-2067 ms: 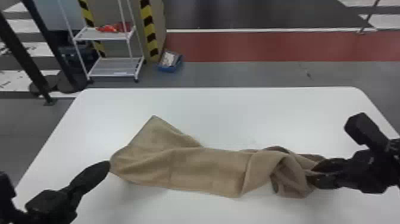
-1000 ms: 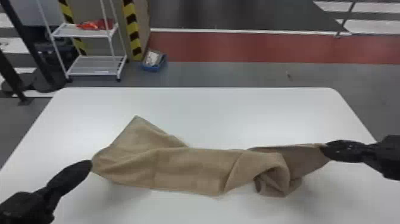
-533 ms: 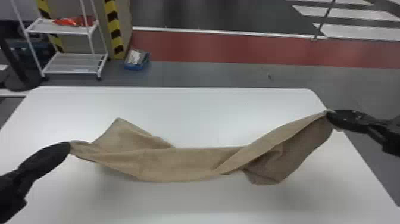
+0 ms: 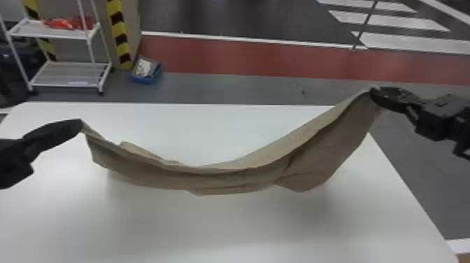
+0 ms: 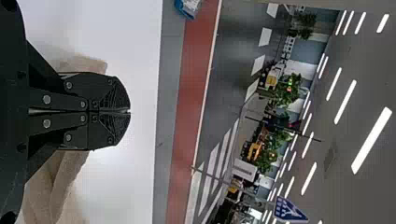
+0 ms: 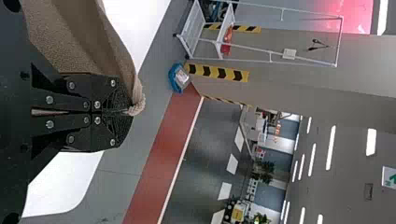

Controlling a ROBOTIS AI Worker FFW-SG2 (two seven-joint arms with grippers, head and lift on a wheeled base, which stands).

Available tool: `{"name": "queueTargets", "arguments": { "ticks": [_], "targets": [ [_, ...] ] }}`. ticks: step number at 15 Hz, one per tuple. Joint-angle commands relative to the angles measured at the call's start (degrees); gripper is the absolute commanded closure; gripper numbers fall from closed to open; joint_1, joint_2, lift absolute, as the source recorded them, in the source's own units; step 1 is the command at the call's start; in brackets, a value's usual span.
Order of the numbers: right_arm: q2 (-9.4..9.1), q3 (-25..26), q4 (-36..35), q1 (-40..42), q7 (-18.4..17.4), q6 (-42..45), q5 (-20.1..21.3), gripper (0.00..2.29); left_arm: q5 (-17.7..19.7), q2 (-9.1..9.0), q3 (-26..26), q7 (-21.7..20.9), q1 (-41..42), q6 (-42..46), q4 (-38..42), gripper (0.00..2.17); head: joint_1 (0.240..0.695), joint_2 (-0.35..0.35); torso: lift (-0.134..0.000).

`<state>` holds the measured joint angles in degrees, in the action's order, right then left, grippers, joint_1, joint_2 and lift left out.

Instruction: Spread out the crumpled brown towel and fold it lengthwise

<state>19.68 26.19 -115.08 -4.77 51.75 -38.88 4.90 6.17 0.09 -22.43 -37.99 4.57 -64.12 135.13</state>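
Well, beyond towel (image 4: 209, 178): blue bin (image 4: 141, 79), whitish contents (image 4: 143, 67).

Left end effector (image 4: 82, 125) closed at left, right end effector (image 4: 372, 91) closed at right, well apart

No words or numbers can be read. In the left wrist view, near a corner of the frame, a blue sign (image 5: 289, 209) with white branching marks is on a grey pole (image 5: 219, 180); in the right wrist view, a white sign (image 6: 389, 177) with a green mark sits at the frame's edge. In the head view's upper left, the white cart's lower shelf (image 4: 59, 74) bears a pale, illegible label (image 4: 78, 83).
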Motion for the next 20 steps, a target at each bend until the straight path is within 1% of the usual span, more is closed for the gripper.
{"name": "queueTargets", "arguments": {
  "ticks": [1, 2, 3, 5, 6, 8, 9, 10, 12, 13, 14, 15, 16, 17, 18, 19, 20],
  "targets": [
    [0.62, -4.9, 3.7, -5.3, -2.9, -0.8, 1.8, 1.31, -5.6, -0.24, 4.1, 0.6, -10.1, -4.4, -6.7, 1.38, 0.631, -0.15, -0.124],
    [0.98, -7.2, 6.5, -8.2, -5.0, -0.8, 3.3, 1.31, -7.6, -0.24, 5.7, 1.5, -14.6, -4.4, -10.9, 1.38, 0.609, -0.147, -0.124],
    [1.15, -9.4, 9.8, -11.5, -6.7, -0.6, 4.2, 1.31, -7.9, -0.24, 6.1, 1.7, -19.0, -4.2, -15.8, 1.38, 0.589, -0.143, -0.124],
    [1.15, -11.3, 16.9, -18.1, -10.6, 0.2, 5.0, 1.31, -8.2, -0.24, 6.0, 2.4, -27.6, -4.0, -24.7, 1.38, 0.554, -0.138, -0.124],
    [1.24, -11.9, 20.8, -22.3, -11.6, 0.2, 4.9, 1.31, -8.2, -0.09, 6.0, 3.0, -32.0, -3.2, -29.0, 1.38, 0.516, -0.137, -0.124],
    [1.33, -13.1, 27.3, -29.6, -12.8, 0.4, 6.0, 1.31, -8.4, 1.85, 6.0, 3.6, -40.0, -1.6, -37.0, 1.38, 0.472, -0.138, -0.124],
    [1.24, -13.9, 30.1, -32.8, -13.2, 0.8, 6.6, 1.31, -8.5, 2.46, 6.1, 4.2, -43.2, 0.0, -40.3, 1.38, 0.444, -0.138, -0.124],
    [0.98, -14.2, 31.9, -35.3, -13.4, 0.8, 7.1, 1.31, -9.2, 2.81, 6.3, 4.5, -45.7, 0.7, -42.3, 1.38, 0.393, -0.133, -0.124],
    [0.89, -14.5, 33.3, -37.8, -14.0, 0.8, 7.1, 1.31, -9.9, 3.16, 7.1, 4.4, -48.2, 0.7, -43.7, 1.38, 0.348, -0.125, -0.124],
    [0.98, -14.5, 33.1, -37.8, -14.0, 0.8, 6.7, 1.31, -9.9, 3.16, 7.1, 4.2, -47.8, 0.5, -43.4, 1.38, 0.327, -0.123, -0.124],
    [1.15, -14.3, 31.3, -36.2, -13.9, 0.1, 5.7, 1.31, -9.0, 3.08, 6.8, 3.6, -45.9, 0.4, -41.0, 1.38, 0.314, -0.122, -0.124],
    [1.68, -13.5, 26.7, -31.5, -13.1, -0.8, 3.8, 1.31, -8.1, 3.08, 6.2, 3.1, -41.5, 0.2, -35.9, 1.38, 0.301, -0.122, -0.124],
    [3.08, -12.4, 21.9, -25.6, -12.5, -0.8, 1.9, 1.31, -7.4, 3.08, 5.6, 2.6, -36.4, 0.0, -31.2, 1.38, 0.303, -0.121, -0.124],
    [3.7, -10.4, 17.7, -18.4, -11.2, 0.1, 0.5, 1.31, -6.1, 3.16, 4.5, 2.6, -29.9, 0.4, -26.1, 1.38, 0.316, -0.12, -0.124],
    [4.14, -8.9, 15.0, -12.8, -9.6, 2.4, -0.2, 1.31, -4.8, 3.16, 2.9, 2.3, -24.4, 0.5, -22.5, 1.38, 0.342, -0.12, -0.124],
    [4.31, -6.9, 12.2, -6.0, -9.1, 6.9, -1.0, 1.31, -2.7, 3.16, 0.9, 1.8, -18.5, 1.1, -18.7, 1.38, 0.381, -0.119, -0.124],
    [4.31, -4.5, 9.7, 0.0, -7.3, 11.5, -1.4, 1.31, 0.1, 3.08, -1.7, 1.3, -12.7, 4.2, -15.9, 1.38, 0.42, -0.118, -0.124]
  ]
}}
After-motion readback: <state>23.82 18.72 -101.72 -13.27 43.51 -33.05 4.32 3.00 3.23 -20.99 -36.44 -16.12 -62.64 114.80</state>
